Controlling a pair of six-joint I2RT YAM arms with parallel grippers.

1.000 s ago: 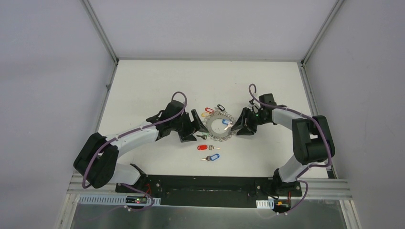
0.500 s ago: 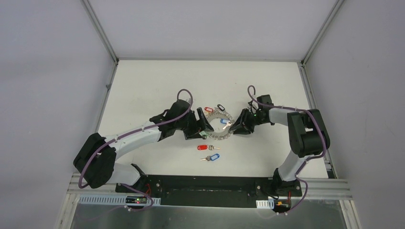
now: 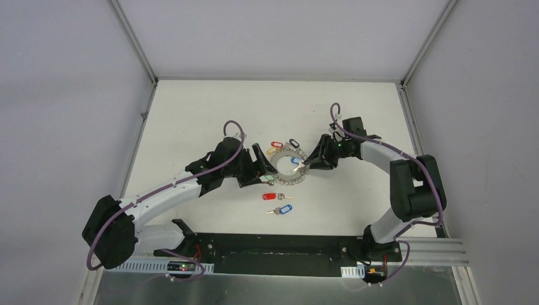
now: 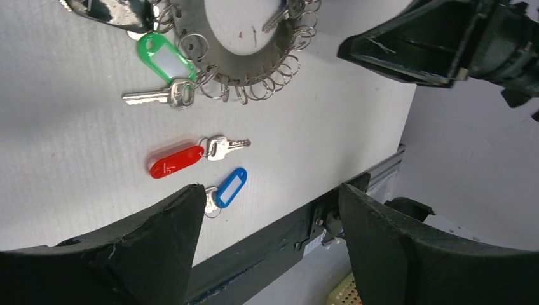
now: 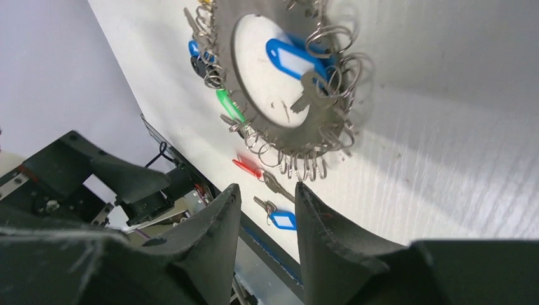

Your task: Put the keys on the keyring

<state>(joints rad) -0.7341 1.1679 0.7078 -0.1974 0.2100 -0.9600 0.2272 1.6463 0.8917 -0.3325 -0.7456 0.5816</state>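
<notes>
White ribbed table, faintly scuffed; plain grey walls. Keyring mid-table; red key, blue key loose nearby. Left gripper spread wide, right gripper narrowly parted, both empty.

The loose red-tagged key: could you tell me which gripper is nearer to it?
Left. The left gripper sits just beyond the red-tagged key, left of the keyring; the right gripper is farther, right of the keyring.
</notes>
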